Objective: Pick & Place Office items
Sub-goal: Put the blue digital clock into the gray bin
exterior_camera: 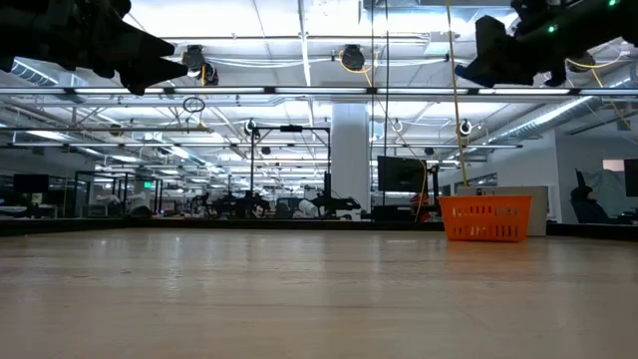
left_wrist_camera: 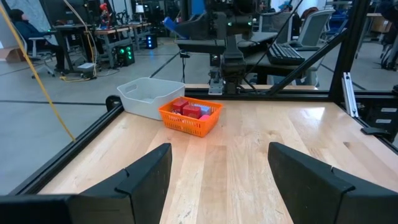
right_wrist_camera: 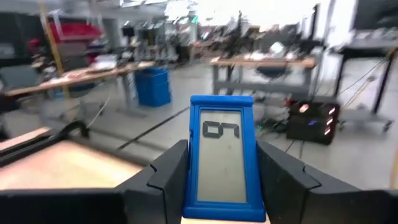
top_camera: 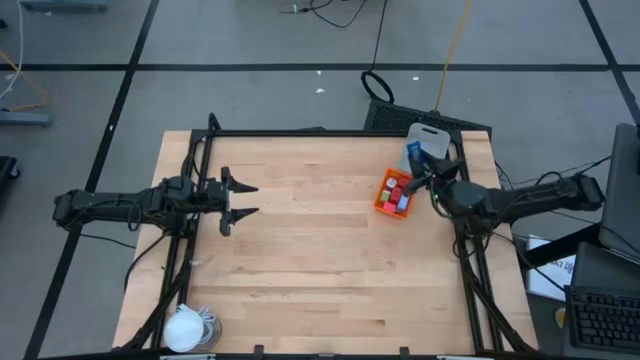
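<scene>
An orange tray stands near the table's far right corner with red blocks and a few pale pieces in it. A pale grey bin sits just behind it. My right gripper is raised beside the tray's far right side and is shut on a blue flat rectangle with a grey face. It also shows as a blue tip in the left wrist view. My left gripper waits open above the table's left half. My right gripper pinches the blue flat rectangle between its two fingers, one on each long side edge. The piece lies along the fingers, its grey face toward the wrist camera and its top end sticking out past the fingertips. It is lifted clear of the table.
A white round lump with a cord lies at the table's near left corner. A dark frame rail runs along the far edge. Bare wood spans the middle and near part of the table. A keyboard sits off the table's right side.
</scene>
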Robot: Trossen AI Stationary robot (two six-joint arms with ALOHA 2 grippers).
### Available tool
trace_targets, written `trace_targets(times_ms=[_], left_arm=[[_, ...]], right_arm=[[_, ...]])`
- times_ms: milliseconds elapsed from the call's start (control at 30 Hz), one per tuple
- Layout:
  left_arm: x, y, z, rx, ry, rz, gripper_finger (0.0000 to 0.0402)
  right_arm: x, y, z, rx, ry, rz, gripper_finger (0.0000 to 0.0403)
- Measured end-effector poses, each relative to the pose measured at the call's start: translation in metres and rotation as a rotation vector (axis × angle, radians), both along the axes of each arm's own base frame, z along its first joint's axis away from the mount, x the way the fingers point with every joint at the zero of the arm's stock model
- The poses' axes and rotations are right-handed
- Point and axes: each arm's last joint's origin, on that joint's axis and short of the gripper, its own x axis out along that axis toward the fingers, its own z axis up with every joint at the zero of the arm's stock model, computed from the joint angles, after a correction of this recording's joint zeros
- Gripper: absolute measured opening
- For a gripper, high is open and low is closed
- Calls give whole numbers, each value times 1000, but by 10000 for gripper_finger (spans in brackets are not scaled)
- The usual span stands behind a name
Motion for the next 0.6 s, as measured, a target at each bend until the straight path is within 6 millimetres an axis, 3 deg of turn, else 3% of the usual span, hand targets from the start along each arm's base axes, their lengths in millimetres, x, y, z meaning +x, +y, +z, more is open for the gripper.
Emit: trace_targets(times_ms=[133,300,600], left_arm=[[0,0,0,0,0,0,271],[0,0,0,0,0,0,271],[0,0,0,0,0,0,271]], right_arm=[[0,-15,-10,123,46,43,156],[-10,-39,-26,239,98,-83,150],[-24,-68,-44,499,148,-68,151]])
